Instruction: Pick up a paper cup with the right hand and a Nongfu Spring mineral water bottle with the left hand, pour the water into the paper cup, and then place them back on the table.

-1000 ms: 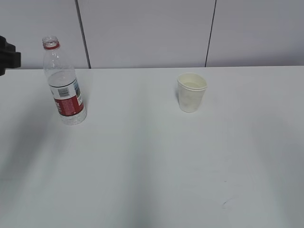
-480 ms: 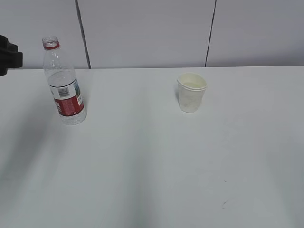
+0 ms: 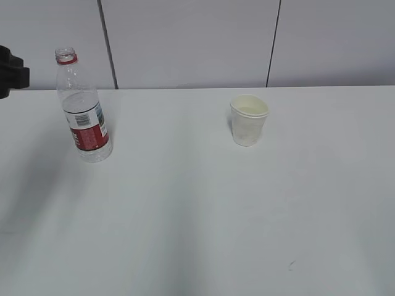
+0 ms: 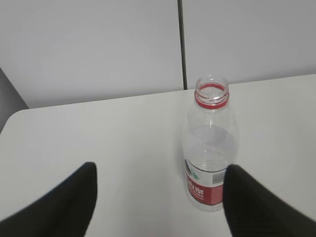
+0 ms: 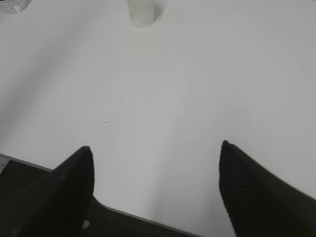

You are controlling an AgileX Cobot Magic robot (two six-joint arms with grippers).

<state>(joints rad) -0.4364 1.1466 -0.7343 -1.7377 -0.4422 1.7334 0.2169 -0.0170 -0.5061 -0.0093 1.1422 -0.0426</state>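
The Nongfu Spring mineral water bottle (image 3: 84, 111) stands upright and uncapped at the far left of the table (image 3: 185, 209), with water (image 4: 211, 158) filling its lower part. In the left wrist view the bottle (image 4: 210, 148) stands just beyond my left gripper (image 4: 161, 168), close to the right finger; the gripper is open and empty. Only a black part of the left hand (image 3: 12, 71) shows at the exterior view's left edge. The paper cup (image 3: 249, 120) stands upright right of centre. My right gripper (image 5: 155, 146) is open and empty over the table's near edge, far from the paper cup (image 5: 143, 12).
A grey panelled wall (image 3: 191, 43) runs behind the table. A small dark scuff mark (image 3: 291, 265) lies near the front. The table's front edge (image 5: 128, 215) passes under the right gripper's fingers. The bottle's base (image 5: 12, 5) shows at the right wrist view's top left.
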